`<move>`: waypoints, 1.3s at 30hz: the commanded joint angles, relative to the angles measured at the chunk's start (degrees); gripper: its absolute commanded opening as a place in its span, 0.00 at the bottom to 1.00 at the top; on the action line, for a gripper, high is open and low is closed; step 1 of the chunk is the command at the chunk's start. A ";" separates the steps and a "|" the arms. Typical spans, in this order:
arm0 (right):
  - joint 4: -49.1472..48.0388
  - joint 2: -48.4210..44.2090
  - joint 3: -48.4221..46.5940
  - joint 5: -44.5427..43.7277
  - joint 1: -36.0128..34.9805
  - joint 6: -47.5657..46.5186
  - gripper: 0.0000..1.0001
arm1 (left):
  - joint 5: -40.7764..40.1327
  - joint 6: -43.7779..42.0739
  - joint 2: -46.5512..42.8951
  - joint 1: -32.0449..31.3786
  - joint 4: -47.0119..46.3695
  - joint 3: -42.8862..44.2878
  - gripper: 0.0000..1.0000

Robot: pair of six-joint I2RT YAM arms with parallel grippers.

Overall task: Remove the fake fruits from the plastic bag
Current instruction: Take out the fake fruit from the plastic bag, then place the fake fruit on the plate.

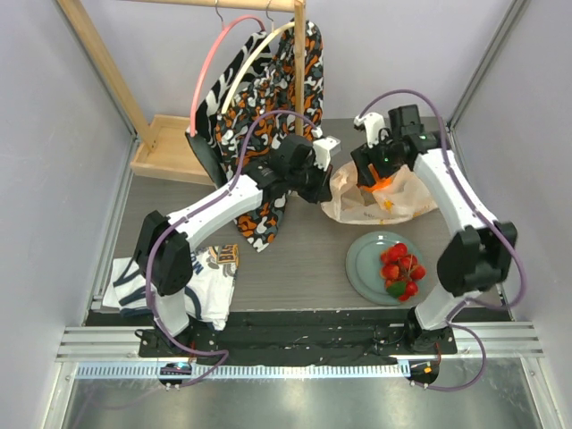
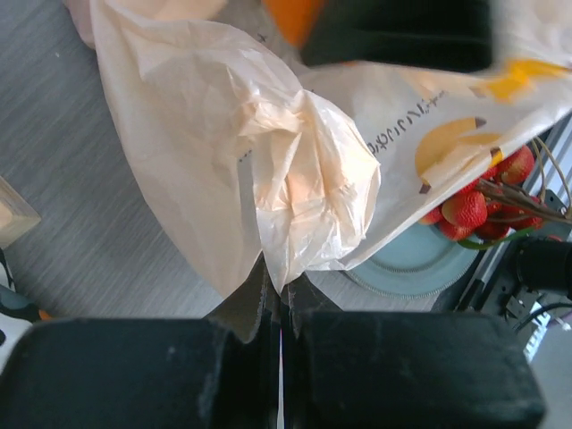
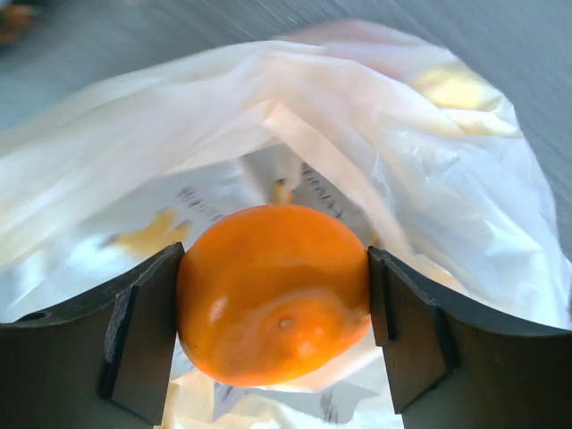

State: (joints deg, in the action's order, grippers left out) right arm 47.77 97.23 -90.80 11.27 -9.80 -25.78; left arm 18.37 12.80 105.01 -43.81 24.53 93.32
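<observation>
On the grey worktop (image 1: 304,259) lies 1 thin crinkly translucent beige-peach plastic bag (image 1: 407,204) with yellow-orange printed marks, towards the far right. The left hand (image 2: 279,299) is clenched tight on a gathered bunch of the bag's film, its fingers pressed together with plastic between them. Just nearer than the bag sits 1 round grey-green plate (image 1: 362,268), carrying 1 glossy red plastic berry cluster (image 1: 401,266) with a green leaf. At the bag, with its film behind, the right hand (image 3: 279,299) stands fairly wide, its 2 fingers (image 3: 143,331) pressed against both sides of 1 smooth glossy orange plastic fruit (image 3: 268,268), grasping it. 2 fruits show in all.
</observation>
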 commanded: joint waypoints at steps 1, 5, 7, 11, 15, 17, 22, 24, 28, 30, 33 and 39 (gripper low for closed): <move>6.90 -8.45 1.50 9.90 -0.22 -1.82 0.44 | -1.49 -0.76 1.16 0.22 -1.95 4.76 0.00; 7.68 -15.57 2.39 15.78 -0.30 -1.82 0.44 | -2.90 -0.93 1.51 0.31 -1.68 6.44 0.00; 10.84 -18.29 1.16 18.34 -1.18 -3.48 0.44 | -4.04 -0.84 1.60 0.74 -1.68 6.44 0.00; 20.76 -22.69 5.36 19.41 -8.89 -11.47 0.44 | -3.08 1.61 2.56 2.76 -1.86 6.79 0.00; 20.00 -26.03 14.15 15.20 -14.17 -16.13 0.43 | -2.02 2.76 3.36 5.05 -2.03 7.58 0.00; 17.64 -25.95 18.55 13.96 -15.85 -18.33 0.43 | -1.94 2.67 3.36 5.84 -2.03 7.67 0.00; 7.04 -21.83 24.70 8.10 -17.18 -18.10 0.42 | -2.20 1.27 1.87 6.90 -1.77 5.92 0.00; 2.96 -18.76 26.81 4.83 -17.09 -17.46 0.41 | -2.55 0.39 1.16 6.99 -1.68 5.39 0.00; -2.23 -13.83 28.92 -1.23 -17.09 -20.18 0.39 | -2.55 -0.49 0.37 6.99 -1.51 4.42 0.00; -3.90 -12.51 30.41 -3.70 -16.83 -20.45 0.39 | -2.46 -0.75 0.02 6.99 -1.51 4.15 0.00; -5.92 -11.54 32.09 -7.30 -16.39 -20.98 0.38 | -2.64 -1.37 -0.60 6.99 -1.42 3.63 0.00; -9.61 -9.17 34.47 -15.83 -13.49 -18.35 0.37 | -2.11 -1.46 -0.86 6.90 -1.59 2.84 0.00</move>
State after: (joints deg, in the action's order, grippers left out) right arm 43.11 86.43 -56.90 3.46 -25.10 -45.30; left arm 15.86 12.49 107.66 -36.75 24.47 96.49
